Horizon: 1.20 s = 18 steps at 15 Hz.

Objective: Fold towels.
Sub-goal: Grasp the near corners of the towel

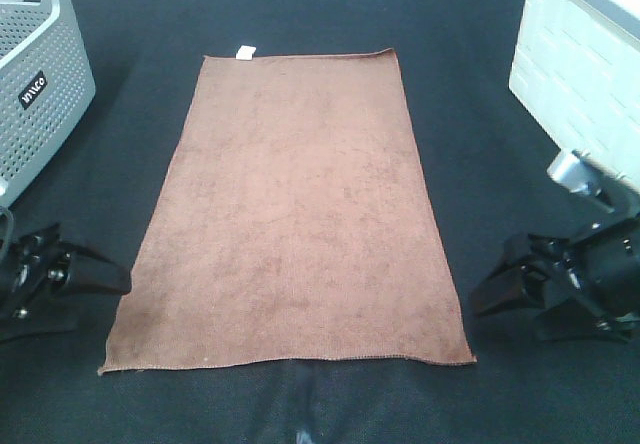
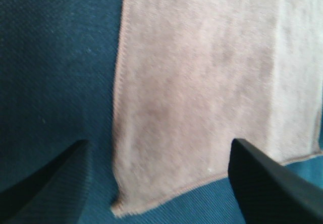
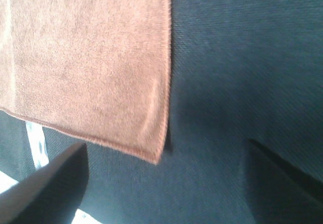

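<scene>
On the black table point(image 1: 470, 74) the towel point(image 1: 290, 214) lies flat, its long sides running near to far. I see both arms held low. The left gripper point(image 1: 118, 276) sits just beside the near-left corner and the right gripper point(image 1: 495, 279) near the near-right one. The frame cuts both arms off. Each gripper's fingers point(image 2: 262, 183) are spread wide, gripping nothing.

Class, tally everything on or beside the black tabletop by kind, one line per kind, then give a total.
Brown towel: 1
Grey perforated basket: 1
White brick-patterned box: 1
Grippers: 2, left gripper and right gripper
Total: 5
</scene>
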Each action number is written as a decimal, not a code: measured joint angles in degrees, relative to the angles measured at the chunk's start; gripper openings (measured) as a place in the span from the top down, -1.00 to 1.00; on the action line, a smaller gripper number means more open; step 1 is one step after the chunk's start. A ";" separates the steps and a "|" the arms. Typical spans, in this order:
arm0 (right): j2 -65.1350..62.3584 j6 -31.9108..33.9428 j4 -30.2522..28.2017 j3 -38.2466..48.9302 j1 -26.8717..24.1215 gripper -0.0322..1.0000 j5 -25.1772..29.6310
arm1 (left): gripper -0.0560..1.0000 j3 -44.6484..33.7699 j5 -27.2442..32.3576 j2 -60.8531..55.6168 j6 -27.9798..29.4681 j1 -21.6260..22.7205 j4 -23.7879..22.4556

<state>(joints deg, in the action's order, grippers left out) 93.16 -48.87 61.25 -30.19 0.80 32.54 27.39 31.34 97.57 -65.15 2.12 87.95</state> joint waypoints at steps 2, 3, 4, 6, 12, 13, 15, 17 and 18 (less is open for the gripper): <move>3.90 -6.47 5.50 -0.06 0.00 -0.55 -0.06 | -0.46 0.06 0.11 3.67 -5.27 0.00 4.47; 4.98 -8.42 7.28 -0.11 0.00 -0.54 -0.06 | -0.46 0.06 0.11 4.64 -6.07 0.00 4.93; 5.56 -9.45 8.19 -0.11 0.00 -0.54 -0.11 | -0.46 0.06 0.23 5.39 -6.76 0.00 5.39; 7.39 -12.26 10.89 -0.11 0.00 -0.54 -0.06 | -0.45 0.40 1.03 6.65 -7.73 -0.97 7.51; 11.52 -19.60 16.84 -1.20 0.23 -0.38 2.98 | -0.45 4.64 2.29 10.43 -8.77 -6.82 9.05; 12.95 -19.71 17.42 -2.69 2.64 -0.36 3.50 | -0.45 5.39 2.58 11.17 -8.77 -7.91 9.80; 14.21 -18.11 17.70 -4.35 6.30 -0.30 2.81 | -0.36 6.53 2.75 12.20 -8.77 -9.45 10.31; 14.50 -15.99 17.76 -4.70 7.39 0.01 1.15 | 0.02 6.82 1.72 13.06 -8.82 -10.26 10.43; 14.78 -15.07 17.59 -4.70 7.45 0.31 -0.23 | 0.45 6.82 0.52 13.52 -8.82 -10.26 10.31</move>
<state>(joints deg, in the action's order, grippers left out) 107.95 -63.94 78.84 -34.89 8.25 32.31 34.21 31.86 111.10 -73.97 -8.14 98.26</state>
